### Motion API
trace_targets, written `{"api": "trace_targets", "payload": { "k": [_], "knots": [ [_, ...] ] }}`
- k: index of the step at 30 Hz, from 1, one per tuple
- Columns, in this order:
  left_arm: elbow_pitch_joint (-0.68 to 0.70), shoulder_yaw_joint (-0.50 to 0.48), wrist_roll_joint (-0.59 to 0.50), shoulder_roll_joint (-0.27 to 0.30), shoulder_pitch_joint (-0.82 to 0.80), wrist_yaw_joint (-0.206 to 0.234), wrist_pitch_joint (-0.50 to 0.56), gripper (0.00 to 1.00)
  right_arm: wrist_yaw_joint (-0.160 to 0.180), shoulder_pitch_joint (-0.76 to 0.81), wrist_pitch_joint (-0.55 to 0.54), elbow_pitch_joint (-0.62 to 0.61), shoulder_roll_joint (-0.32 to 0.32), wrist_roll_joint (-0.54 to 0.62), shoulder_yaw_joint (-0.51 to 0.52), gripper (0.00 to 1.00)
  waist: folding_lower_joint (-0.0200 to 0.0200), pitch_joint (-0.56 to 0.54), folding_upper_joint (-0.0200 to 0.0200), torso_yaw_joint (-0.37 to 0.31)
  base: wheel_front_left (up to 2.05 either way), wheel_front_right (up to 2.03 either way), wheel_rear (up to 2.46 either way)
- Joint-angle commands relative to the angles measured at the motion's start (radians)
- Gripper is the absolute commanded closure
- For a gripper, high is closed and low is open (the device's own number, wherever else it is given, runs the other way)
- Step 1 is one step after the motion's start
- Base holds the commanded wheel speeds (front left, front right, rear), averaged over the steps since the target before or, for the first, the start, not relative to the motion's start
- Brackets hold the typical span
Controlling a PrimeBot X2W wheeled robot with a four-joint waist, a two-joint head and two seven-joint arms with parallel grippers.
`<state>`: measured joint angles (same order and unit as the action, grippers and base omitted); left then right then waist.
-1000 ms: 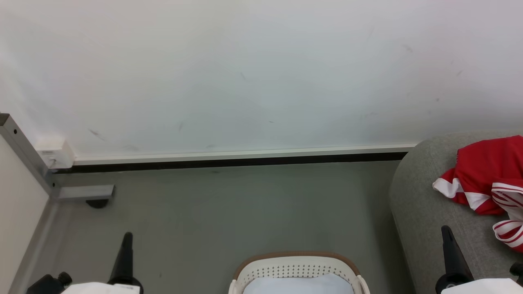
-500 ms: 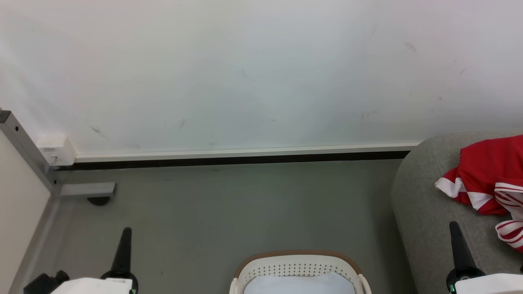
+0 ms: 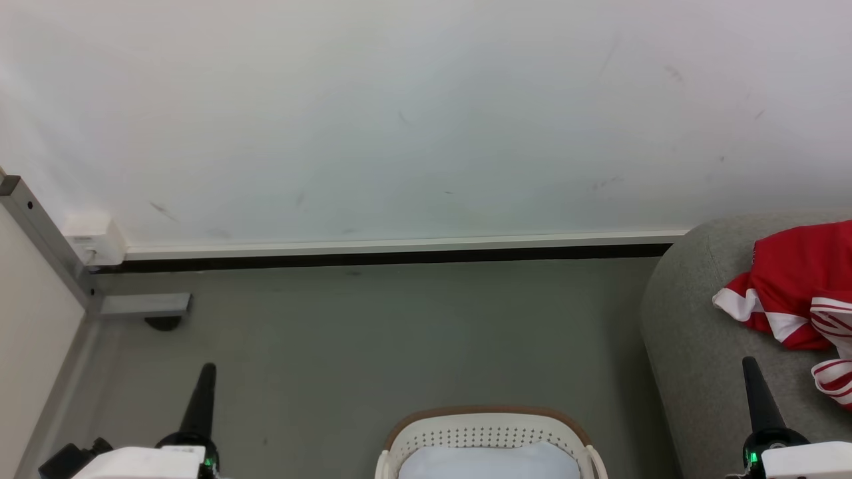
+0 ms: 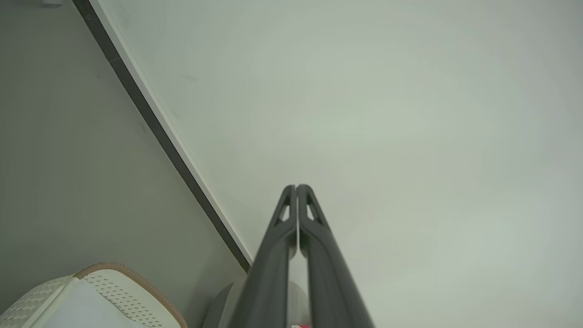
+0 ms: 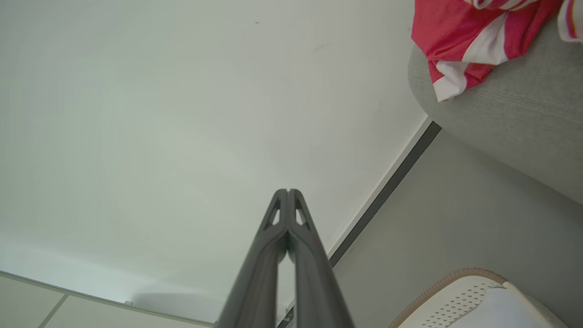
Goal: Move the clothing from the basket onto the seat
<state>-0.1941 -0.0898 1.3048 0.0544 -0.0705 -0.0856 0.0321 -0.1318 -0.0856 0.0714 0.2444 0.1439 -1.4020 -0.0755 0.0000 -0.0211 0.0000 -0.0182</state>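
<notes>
Both pinched closed, holding nothing: left gripper (image 4: 297, 187), right gripper (image 5: 288, 191).
You've got red jerseys (image 3: 799, 279) on the grey seat (image 3: 699, 346), laundry basket (image 3: 486, 436) alongside.

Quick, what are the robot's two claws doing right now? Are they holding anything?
Left gripper: closed, holding nothing.
Right gripper: closed, holding nothing.

No writing, label, brand, number or sign can be read anywhere. The red clothing (image 3: 792, 283) on the seat (image 3: 699, 359) at the right bears white stripes and panels, none forming legible letters. The small white box (image 3: 93, 238) low on the far wall at the left is too small to tell any marking.
</notes>
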Motion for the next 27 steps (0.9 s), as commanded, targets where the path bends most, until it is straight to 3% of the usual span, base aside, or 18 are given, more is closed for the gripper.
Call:
{"api": "trace_targets", "payload": {
  "k": [1, 27],
  "knots": [
    [0.007, -0.006, 0.025, 0.004, -0.016, 0.002, 0.004, 1.0, 0.001, -0.022, -0.004, -0.009, 0.01, -0.03, 0.003, 1.0, 0.0, 0.001, 0.0, 0.001, 0.0, 0.0, 0.0],
    [0.011, -0.022, 0.22, -0.001, -0.033, 0.011, 0.059, 1.0, 0.002, -0.033, -0.02, -0.013, 0.045, -0.275, -0.005, 1.0, 0.0, 0.013, 0.0, 0.012, 0.0, 0.0, 0.0]
  ]
}}
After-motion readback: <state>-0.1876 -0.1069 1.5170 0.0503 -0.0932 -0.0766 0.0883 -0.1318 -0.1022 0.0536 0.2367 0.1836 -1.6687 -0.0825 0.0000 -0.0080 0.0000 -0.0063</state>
